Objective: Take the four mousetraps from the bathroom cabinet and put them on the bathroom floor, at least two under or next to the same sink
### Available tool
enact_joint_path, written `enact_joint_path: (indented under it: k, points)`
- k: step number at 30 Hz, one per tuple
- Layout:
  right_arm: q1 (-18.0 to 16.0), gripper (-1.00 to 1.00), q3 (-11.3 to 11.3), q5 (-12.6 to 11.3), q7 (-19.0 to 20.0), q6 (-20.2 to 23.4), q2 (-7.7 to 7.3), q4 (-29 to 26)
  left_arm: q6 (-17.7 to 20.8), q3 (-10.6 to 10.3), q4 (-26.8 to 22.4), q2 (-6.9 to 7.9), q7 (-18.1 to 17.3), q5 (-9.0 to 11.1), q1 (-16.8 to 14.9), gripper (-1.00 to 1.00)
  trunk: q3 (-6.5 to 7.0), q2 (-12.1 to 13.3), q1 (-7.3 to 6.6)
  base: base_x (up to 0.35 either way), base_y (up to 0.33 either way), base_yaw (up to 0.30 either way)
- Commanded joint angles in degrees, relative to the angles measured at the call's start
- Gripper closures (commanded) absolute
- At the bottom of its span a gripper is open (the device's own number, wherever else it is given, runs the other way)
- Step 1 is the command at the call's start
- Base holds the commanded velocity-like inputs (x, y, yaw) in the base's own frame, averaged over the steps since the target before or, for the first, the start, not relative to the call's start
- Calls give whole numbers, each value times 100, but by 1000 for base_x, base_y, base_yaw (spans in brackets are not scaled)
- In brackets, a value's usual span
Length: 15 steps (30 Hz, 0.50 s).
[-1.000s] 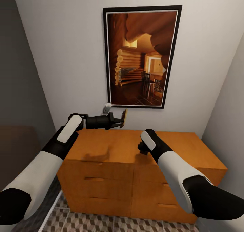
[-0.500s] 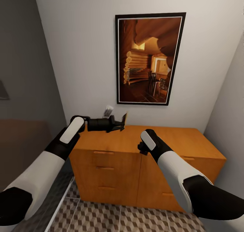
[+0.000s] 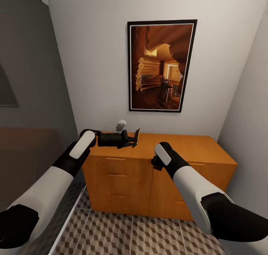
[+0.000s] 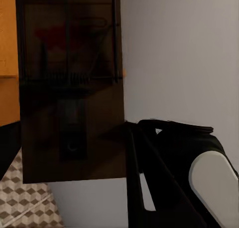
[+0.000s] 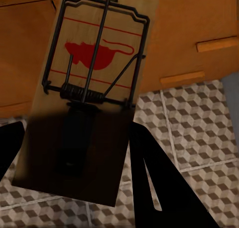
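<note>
Orange-brown cabinet (image 3: pixel 156 173) at 6 o'clock below framed picture (image 3: pixel 162 66), standing on patterned tile floor (image 3: pixel 123 236). Left gripper (image 3: pixel 131 139) clamped on one mousetrap (image 3: pixel 136 135) above cabinet top. Right gripper (image 5: pixel 74 148) clamped on second mousetrap (image 5: pixel 92 73).

Both arms are raised in front of the trunk, white upper segments leading to black forearms. The left arm is bent at the wrist so that the left end effector (image 3: pixel 133 139) is pointed sideways toward the robot's right, its fingers closed on a mousetrap (image 3: pixel 136 136) held on edge. The right end effector (image 5: pixel 74 153) is clamped on a second mousetrap (image 5: pixel 89 83), the wrist being angled downward.
</note>
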Motion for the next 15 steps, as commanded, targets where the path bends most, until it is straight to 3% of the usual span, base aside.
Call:
enact_joint_path:
  k: [1, 5, 15]
  points:
    - [-4, 100, 15, -64, -54, -1, 0, -4, 3, -11, 0, 5, -60, -86, -6, 100, -8, -6, -1, -200, 0, 0]
    - [6, 100, 14, -64, -51, -1, 0, -4, 3, 5, 2, 11, -65, -219, -6, 100, -8, -6, -1, -234, 0, 0]
    - [14, 100, 13, -51, -51, -1, 0, -4, 3, 20, -19, 42, -66, -255, -6, 100, -8, -6, -1, -109, 0, 0]
